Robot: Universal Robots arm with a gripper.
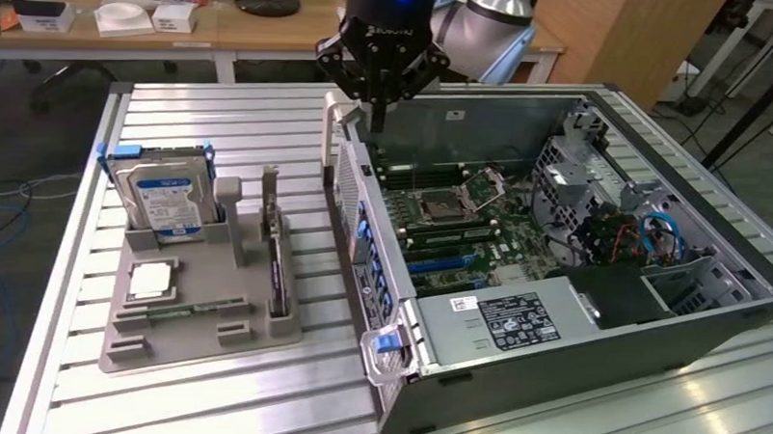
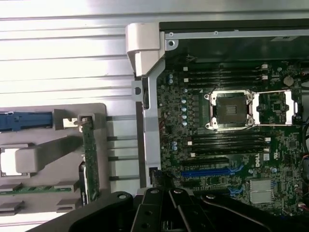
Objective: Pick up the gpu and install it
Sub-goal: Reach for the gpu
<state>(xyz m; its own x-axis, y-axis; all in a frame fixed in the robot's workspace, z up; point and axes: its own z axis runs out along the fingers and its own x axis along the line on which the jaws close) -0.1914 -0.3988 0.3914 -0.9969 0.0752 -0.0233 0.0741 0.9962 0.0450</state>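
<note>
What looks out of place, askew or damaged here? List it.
Nothing looks spilled, broken or askew. The gpu stands upright on edge in the grey tray, beside the open computer case. One thing to note: the processor socket looks empty, with its frame flipped open.

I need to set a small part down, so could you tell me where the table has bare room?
The table is bare beyond the grey holder, up to its far edge, and along the near edge before the holder and the computer case. Between holder and case the strip is narrow, with the gpu standing beside it.
</note>
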